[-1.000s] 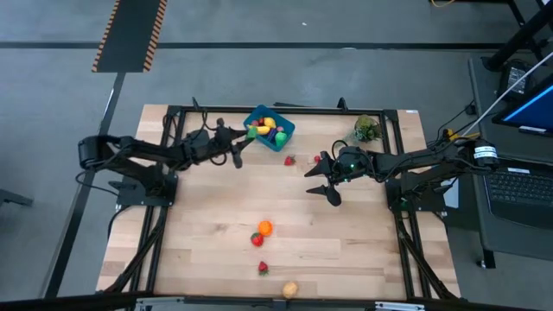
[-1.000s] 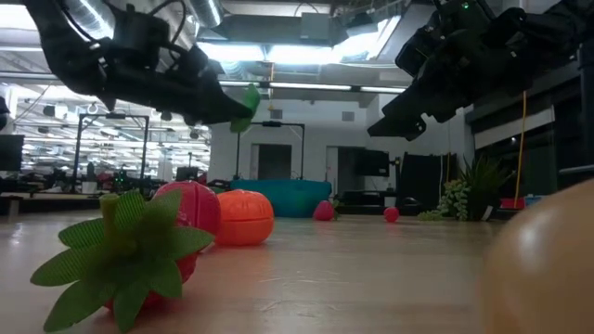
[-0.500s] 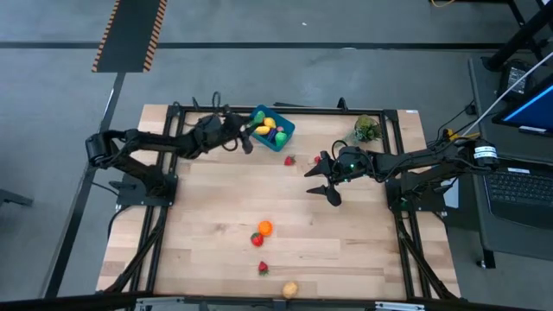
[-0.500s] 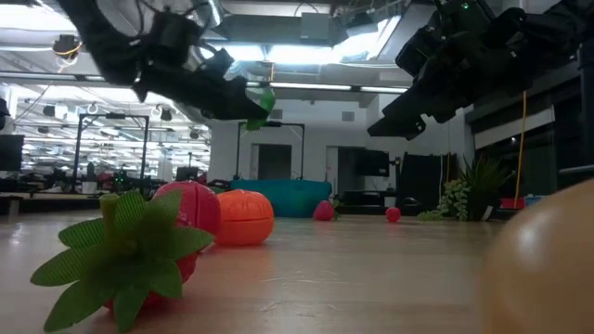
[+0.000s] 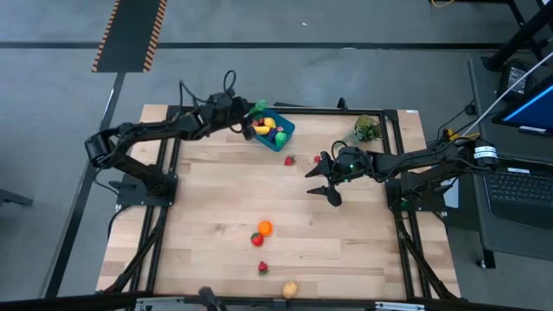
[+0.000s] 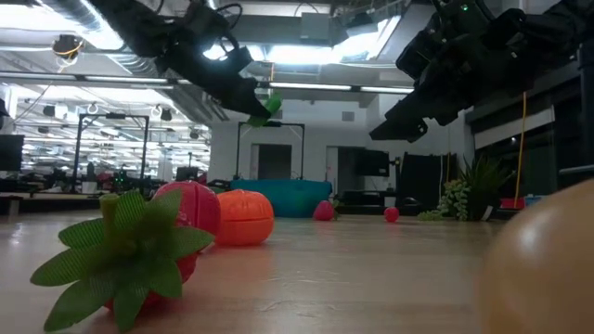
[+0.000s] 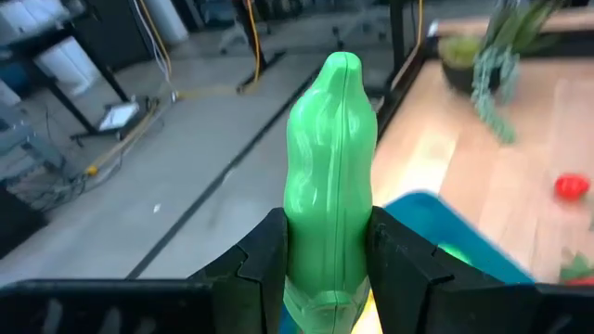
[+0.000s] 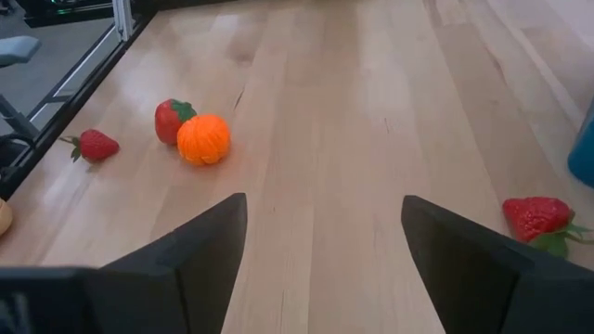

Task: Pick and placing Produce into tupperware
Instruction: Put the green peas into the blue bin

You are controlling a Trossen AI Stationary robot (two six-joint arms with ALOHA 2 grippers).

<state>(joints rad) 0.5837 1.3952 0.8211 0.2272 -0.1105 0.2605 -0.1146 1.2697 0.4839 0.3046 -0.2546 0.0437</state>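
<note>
The left tool (image 5: 253, 108) holds a green toy vegetable (image 7: 330, 176) tight between its two dark fingers (image 7: 264, 260). It hangs in the air at the far edge of the blue tupperware (image 5: 270, 129), which sits at the back of the tabletop (image 5: 207, 216). Inside the tupperware lie some yellow, red and green toys.

The right tool (image 5: 321, 181) is spread wide and holds nothing. It hangs over the bare wood, to the right of the tupperware and well apart from it.

More produce lies on the tabletop — a strawberry (image 5: 289, 160) just beside the tupperware, and a small red piece (image 5: 317, 159) near it. Nearer the front sit an orange (image 5: 264, 228) and a red fruit with a green top (image 5: 257, 239), touching each other. A second strawberry (image 5: 263, 268) and a tan piece (image 5: 289, 289) lie near the front edge.

A leafy plant sprig (image 5: 366, 130) stands at the back right.
</note>
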